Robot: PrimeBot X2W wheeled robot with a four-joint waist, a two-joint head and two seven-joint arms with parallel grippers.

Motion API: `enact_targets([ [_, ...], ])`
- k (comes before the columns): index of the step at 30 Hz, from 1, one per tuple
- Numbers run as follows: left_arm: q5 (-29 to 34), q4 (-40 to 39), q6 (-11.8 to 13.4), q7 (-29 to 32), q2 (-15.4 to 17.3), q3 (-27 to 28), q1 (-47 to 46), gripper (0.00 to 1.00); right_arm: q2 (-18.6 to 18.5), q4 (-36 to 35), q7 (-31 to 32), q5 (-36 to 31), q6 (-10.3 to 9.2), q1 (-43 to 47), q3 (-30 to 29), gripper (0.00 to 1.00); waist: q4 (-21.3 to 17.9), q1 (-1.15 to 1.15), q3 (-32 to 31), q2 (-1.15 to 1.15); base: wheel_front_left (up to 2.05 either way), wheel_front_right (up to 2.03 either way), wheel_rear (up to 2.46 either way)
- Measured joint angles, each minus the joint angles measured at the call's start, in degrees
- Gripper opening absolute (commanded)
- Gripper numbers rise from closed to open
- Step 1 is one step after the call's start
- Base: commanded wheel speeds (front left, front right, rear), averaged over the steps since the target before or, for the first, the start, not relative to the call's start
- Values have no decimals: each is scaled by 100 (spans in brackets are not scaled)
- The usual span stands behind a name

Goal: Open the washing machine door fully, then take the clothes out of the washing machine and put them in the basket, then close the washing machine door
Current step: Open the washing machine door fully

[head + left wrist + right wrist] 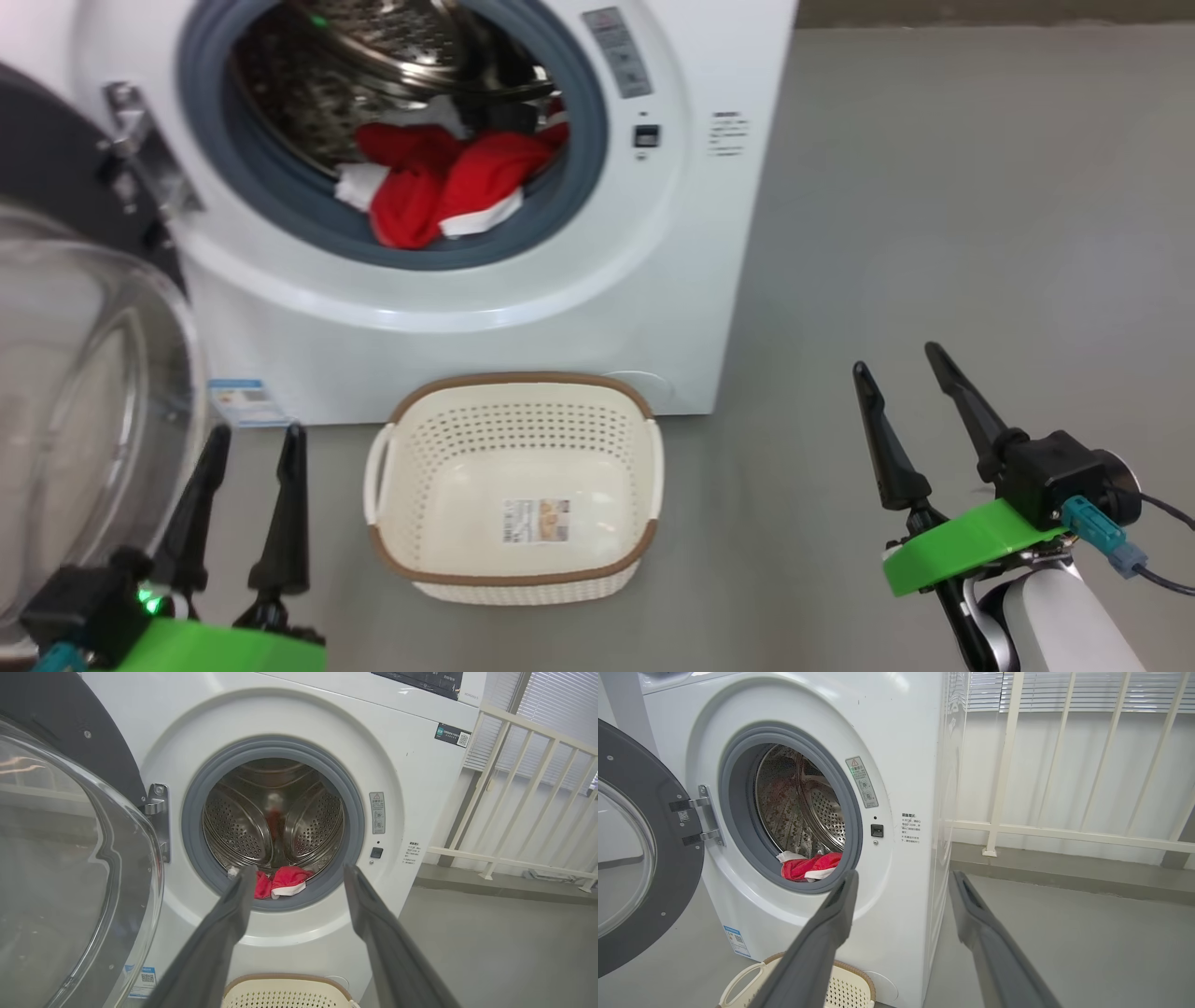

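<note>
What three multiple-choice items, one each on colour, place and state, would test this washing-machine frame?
1. The rim of the basket is: A brown; B blue; C green.
2. The clothes lie: A in the basket; B in the opening of the washing machine; C atop the machine.
3. The washing machine door is: A shut; B swung open; C missing.
Answers: 1 A, a brown band tops the cream wall. 2 B, red fabric rests on the grey ring. 3 B, the door stands aside at the left, opening exposed.
</note>
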Motion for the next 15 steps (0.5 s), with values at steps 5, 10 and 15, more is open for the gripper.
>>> enact_targets([
  [5,30,-4,8,-125,149,109,375,100,2,-126,0,0,0,142,51,100,-345,0,10,0,0,0,0],
  [10,116,1,74,-182,154,201,652,100,2,-237,0,-64,0,390,18,100,-592,0,-22,0,0,0,0],
  [15,176,25,130,-231,162,235,986,100,7,-372,0,-132,0,599,32,100,-726,0,-141,0,0,0,0],
])
